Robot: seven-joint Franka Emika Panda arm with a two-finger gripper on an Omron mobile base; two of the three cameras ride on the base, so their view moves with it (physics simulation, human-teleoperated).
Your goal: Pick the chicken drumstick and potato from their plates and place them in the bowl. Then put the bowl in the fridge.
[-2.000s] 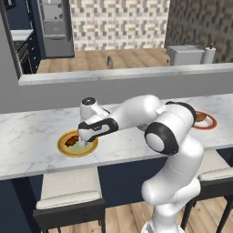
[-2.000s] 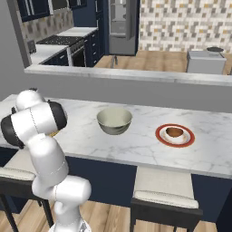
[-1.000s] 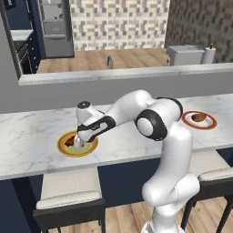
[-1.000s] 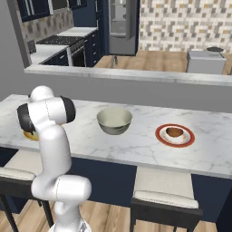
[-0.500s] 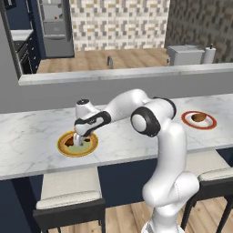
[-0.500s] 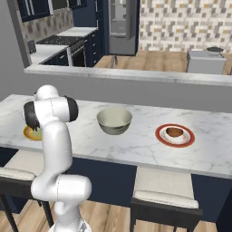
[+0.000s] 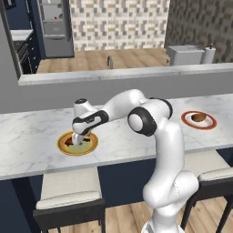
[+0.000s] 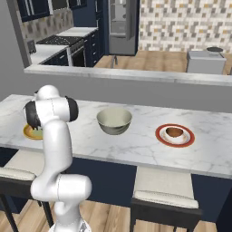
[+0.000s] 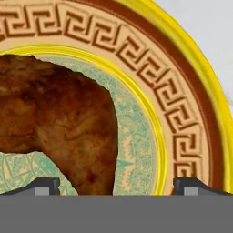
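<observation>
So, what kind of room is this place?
Most likely a home kitchen: a steel fridge and a stove stand at the back, and a marble counter with stools runs across the front.

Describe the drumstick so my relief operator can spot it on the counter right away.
Find the long marble counter, then the yellow-rimmed plate under the gripper. The drumstick is the dark reddish-brown lump on its green centre, unlike the rounder lump on the red-rimmed plate beyond the bowl.
</observation>
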